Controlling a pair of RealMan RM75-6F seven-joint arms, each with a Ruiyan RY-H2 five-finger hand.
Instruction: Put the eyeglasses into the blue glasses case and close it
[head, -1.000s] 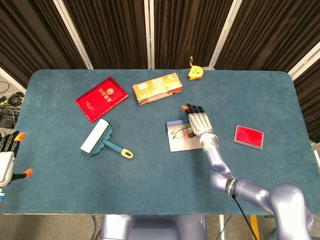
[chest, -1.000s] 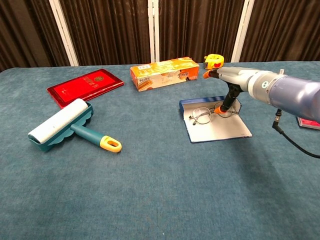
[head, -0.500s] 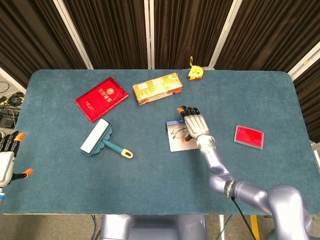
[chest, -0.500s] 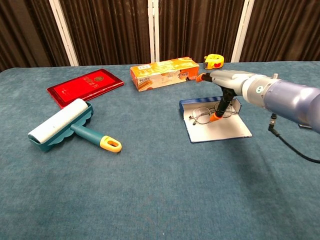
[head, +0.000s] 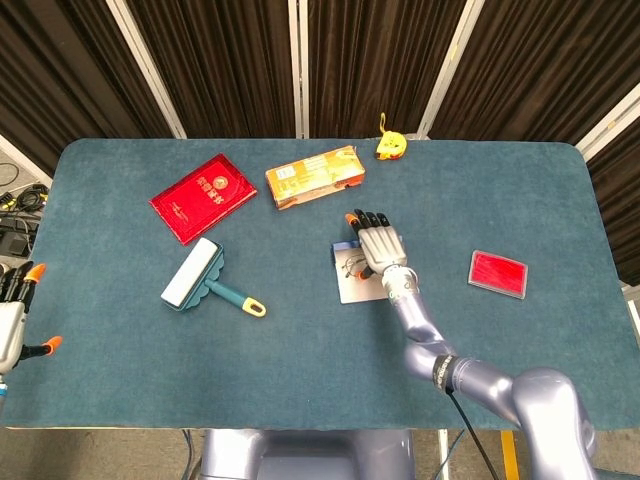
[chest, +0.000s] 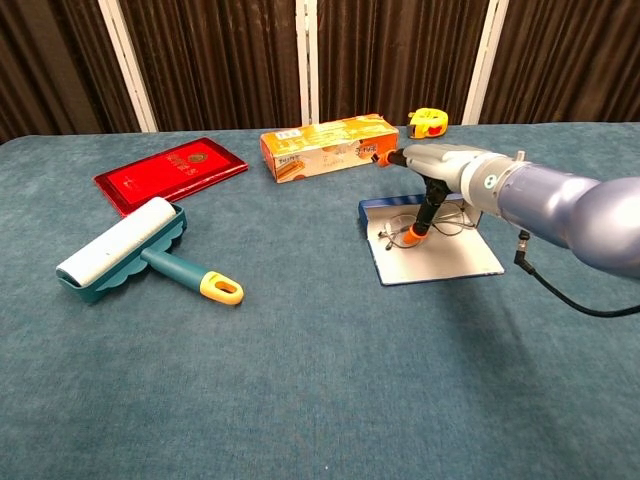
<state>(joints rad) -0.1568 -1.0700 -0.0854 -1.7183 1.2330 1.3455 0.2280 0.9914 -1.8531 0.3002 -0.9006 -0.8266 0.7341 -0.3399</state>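
The blue glasses case (head: 352, 290) lies open and flat at mid-table, its pale lining (chest: 440, 260) facing up. The thin-rimmed eyeglasses (head: 351, 266) rest on it near the back edge, and their left lens (chest: 392, 235) shows in the chest view. My right hand (head: 378, 243) hovers flat over the case's right half, fingers stretched toward the far left. Its orange-tipped thumb (chest: 416, 234) points down onto the glasses, at or very near the frame. Nothing is held in it. My left hand (head: 10, 318) hangs at the table's left edge, fingers apart and holding nothing.
A red booklet (head: 203, 197) and an orange box (head: 314, 176) lie behind the case. A teal lint roller (head: 205, 278) sits to its left. A yellow tape measure (head: 390, 146) is at the far edge, and a small red case (head: 497, 273) lies to the right.
My right hand has slid left over the open case, and its thumb now stands on the left part of the glasses. The left hand has barely moved.
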